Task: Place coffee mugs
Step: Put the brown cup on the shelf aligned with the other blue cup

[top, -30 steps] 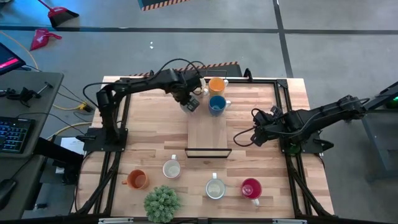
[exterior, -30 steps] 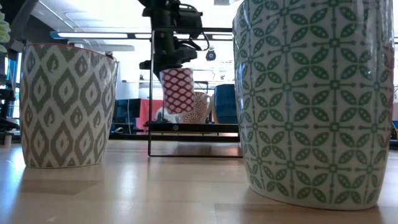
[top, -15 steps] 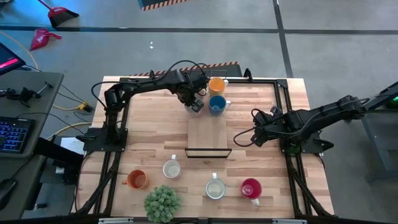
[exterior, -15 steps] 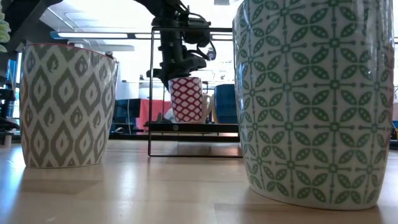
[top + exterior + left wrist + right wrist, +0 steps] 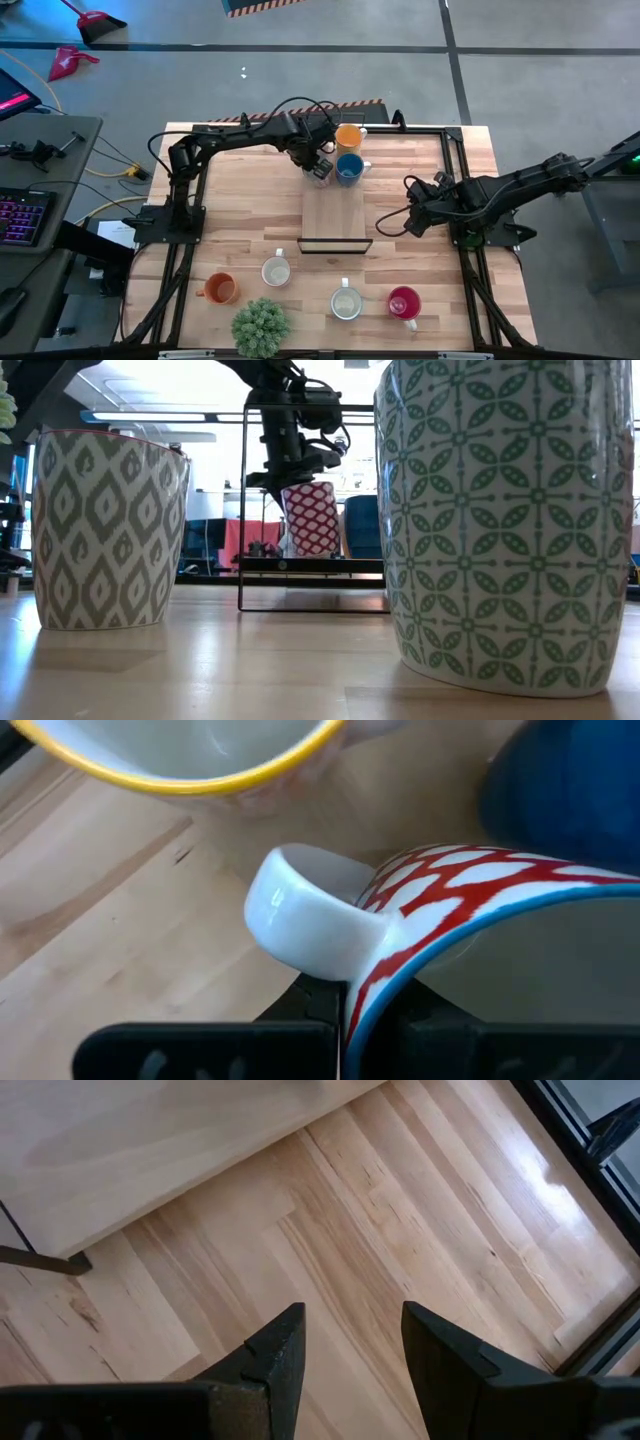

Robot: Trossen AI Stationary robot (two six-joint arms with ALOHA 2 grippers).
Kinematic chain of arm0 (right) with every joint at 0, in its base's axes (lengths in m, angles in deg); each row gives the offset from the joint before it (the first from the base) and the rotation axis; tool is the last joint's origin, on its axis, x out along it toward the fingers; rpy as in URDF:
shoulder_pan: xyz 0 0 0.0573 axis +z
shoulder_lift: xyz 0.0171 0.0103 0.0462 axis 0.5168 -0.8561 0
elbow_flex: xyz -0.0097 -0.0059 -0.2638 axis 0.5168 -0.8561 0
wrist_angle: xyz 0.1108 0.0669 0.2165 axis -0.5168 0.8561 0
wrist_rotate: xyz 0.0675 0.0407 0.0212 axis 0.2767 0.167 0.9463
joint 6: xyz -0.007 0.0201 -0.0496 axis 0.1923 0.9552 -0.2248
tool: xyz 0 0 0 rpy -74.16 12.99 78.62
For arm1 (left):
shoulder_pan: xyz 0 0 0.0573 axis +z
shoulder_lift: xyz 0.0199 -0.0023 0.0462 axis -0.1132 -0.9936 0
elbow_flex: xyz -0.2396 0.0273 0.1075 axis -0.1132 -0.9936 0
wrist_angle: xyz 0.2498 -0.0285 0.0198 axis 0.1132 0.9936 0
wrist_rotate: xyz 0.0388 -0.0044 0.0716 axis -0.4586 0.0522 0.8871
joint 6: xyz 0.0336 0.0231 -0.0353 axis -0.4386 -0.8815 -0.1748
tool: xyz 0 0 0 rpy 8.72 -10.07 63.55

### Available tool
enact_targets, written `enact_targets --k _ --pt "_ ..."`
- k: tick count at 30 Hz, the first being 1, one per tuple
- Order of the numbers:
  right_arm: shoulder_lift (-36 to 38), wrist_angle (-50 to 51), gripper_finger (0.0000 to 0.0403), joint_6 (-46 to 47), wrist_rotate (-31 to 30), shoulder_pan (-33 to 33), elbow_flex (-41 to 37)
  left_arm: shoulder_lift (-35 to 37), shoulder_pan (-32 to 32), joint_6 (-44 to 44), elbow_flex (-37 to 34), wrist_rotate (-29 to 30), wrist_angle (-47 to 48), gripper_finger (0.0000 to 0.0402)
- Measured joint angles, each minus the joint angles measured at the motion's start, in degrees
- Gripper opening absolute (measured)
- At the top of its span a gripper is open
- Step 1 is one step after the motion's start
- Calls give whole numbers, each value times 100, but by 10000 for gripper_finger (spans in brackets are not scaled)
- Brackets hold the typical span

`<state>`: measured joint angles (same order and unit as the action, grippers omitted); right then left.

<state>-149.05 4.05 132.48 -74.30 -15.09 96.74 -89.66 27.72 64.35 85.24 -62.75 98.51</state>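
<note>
We see left end effector [image 5: 319, 166] clamped on rim of red-patterned mug [image 5: 311, 518], at far edge of raised wooden shelf [image 5: 335, 213], just beside blue mug [image 5: 349, 168] and orange mug [image 5: 348, 137]. Shelf middle and front edge lie bare. Right end effector [image 5: 410, 224], fingers apart, hovers over surface [image 5: 250, 210] off shelf's right edge. Four mugs and green plant ball [image 5: 261, 325] line near edge.

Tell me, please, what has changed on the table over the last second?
The left gripper, shut on the red-patterned mug, carried it toward the blue mug and lowered it to the raised shelf, beside the orange mug. The right gripper stayed parked with fingers open, and the mugs along the near edge stayed put.
</note>
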Motion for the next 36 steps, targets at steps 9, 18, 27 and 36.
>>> enact_targets --k 9,18,27,36 --pt "0 0 142 0 2 2 0 0 -67 -6 0 67 12 8" --pt "0 0 142 0 7 0 0 0 -77 -17 0 176 66 8" --pt "0 -1 142 -2 7 0 0 0 -77 -106 0 223 138 8" --pt "0 0 142 -27 7 0 0 0 -177 -102 0 169 153 8"
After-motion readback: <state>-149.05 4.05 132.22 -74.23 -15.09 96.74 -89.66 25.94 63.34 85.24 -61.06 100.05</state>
